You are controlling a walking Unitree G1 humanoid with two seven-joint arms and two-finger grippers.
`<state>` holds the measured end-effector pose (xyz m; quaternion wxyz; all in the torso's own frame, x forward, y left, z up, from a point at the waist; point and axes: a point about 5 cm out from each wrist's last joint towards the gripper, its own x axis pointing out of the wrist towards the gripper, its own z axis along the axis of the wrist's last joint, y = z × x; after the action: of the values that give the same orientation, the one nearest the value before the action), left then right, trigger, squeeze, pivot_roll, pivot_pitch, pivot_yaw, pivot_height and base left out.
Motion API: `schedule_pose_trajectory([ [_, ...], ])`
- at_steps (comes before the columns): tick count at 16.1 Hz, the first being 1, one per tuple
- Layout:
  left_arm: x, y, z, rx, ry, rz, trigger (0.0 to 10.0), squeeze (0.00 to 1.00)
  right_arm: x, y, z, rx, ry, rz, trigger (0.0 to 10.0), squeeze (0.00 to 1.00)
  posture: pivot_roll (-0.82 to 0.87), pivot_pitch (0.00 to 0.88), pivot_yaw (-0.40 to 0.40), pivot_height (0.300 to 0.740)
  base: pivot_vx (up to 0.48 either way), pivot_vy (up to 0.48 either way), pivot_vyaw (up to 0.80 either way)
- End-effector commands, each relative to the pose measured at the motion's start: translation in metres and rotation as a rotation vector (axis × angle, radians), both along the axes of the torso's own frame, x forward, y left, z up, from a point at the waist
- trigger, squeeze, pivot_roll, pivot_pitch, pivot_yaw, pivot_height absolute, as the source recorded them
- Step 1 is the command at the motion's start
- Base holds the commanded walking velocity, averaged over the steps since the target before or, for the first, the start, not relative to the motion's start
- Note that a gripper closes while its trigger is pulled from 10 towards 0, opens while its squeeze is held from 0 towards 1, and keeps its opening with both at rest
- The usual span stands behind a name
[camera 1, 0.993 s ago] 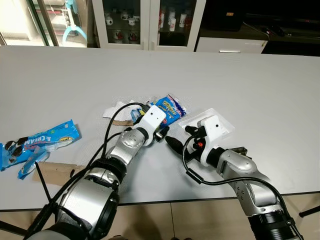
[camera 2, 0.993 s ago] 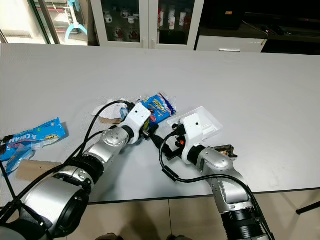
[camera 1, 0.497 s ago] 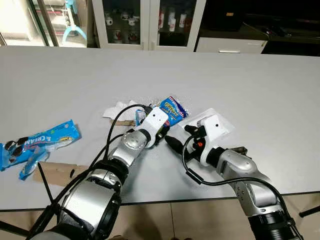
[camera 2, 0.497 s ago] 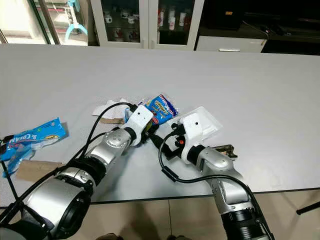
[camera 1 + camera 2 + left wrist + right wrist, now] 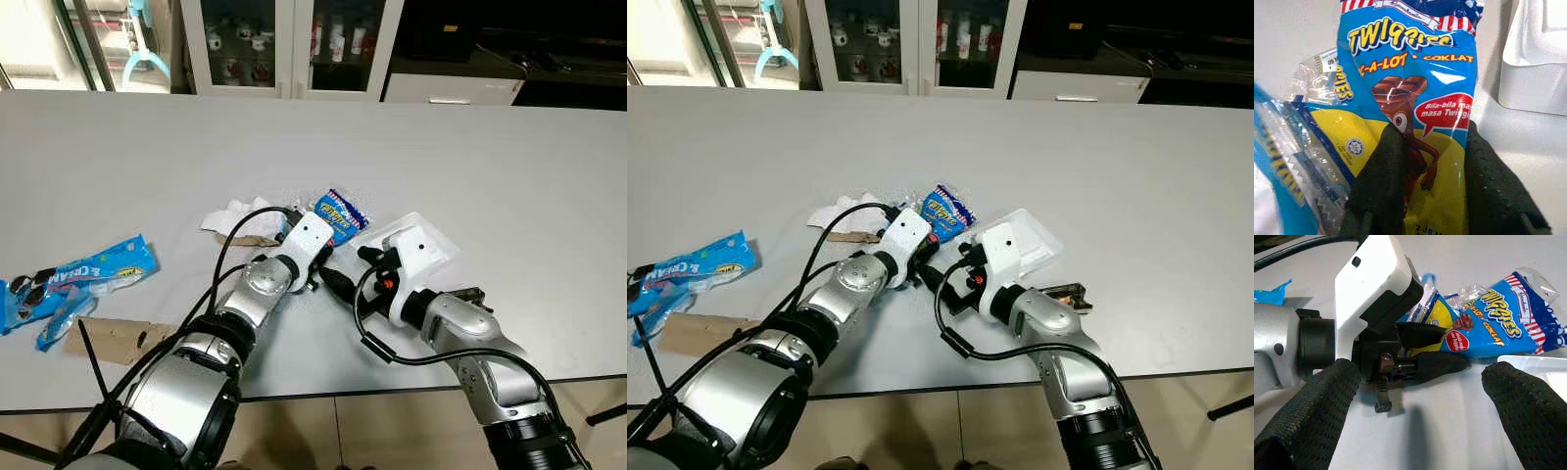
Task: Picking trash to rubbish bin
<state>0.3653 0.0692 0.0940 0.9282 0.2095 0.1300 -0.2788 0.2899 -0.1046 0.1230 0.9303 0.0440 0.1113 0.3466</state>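
On the grey table [image 5: 509,157], at far left, lie a long blue cookie wrapper [image 5: 73,284] and a brown cardboard strip [image 5: 113,339], with crumpled white tissue [image 5: 230,217] further in. At centre the left gripper [image 5: 1427,196] has its black fingers still apart over the yellow end of the blue glossy Twiggies snack packet [image 5: 1410,98]; pinching it firmly before lifting straight up should free it cleanly. Just right, the right gripper [image 5: 1420,387] hovers wide open, empty, before the white plastic tray [image 5: 431,235].
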Motion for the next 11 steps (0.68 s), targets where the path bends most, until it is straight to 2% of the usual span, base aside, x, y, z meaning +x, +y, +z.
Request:
schedule_pose_trajectory([
  [1,-0.008,0.003,-0.016,0.033,0.063,0.015,0.0,0.00,-0.003,0.000,-0.001,0.005,0.008,0.011,10.0,0.00,-0.11,0.054,-0.042,0.740,0.000,0.000,0.00],
  [5,-0.006,0.006,-0.015,0.032,0.032,0.069,0.0,0.00,-0.004,0.003,0.000,0.018,-0.002,0.028,10.0,0.00,-0.11,0.054,-0.042,0.740,0.000,0.000,0.00],
  [8,0.001,0.012,-0.004,0.044,-0.069,0.156,0.0,0.00,-0.005,0.004,0.000,0.018,-0.002,0.032,10.0,0.00,-0.10,0.053,-0.044,0.740,0.000,0.000,0.00],
  [9,0.004,0.015,0.002,0.039,-0.122,0.201,0.9,0.00,-0.004,0.004,0.001,0.019,-0.004,0.033,10.0,0.00,-0.10,0.053,-0.045,0.740,0.000,0.000,0.00],
  [10,0.007,0.016,0.010,0.015,-0.187,0.230,10.0,0.00,-0.003,0.004,0.000,0.019,-0.005,0.025,10.0,0.00,-0.10,0.051,-0.047,0.740,0.000,0.000,0.00],
  [11,0.008,0.017,0.016,-0.017,-0.230,0.252,10.0,0.00,-0.002,0.004,0.000,0.019,-0.007,0.019,10.0,0.00,-0.09,0.049,-0.048,0.740,0.000,0.000,0.00],
])
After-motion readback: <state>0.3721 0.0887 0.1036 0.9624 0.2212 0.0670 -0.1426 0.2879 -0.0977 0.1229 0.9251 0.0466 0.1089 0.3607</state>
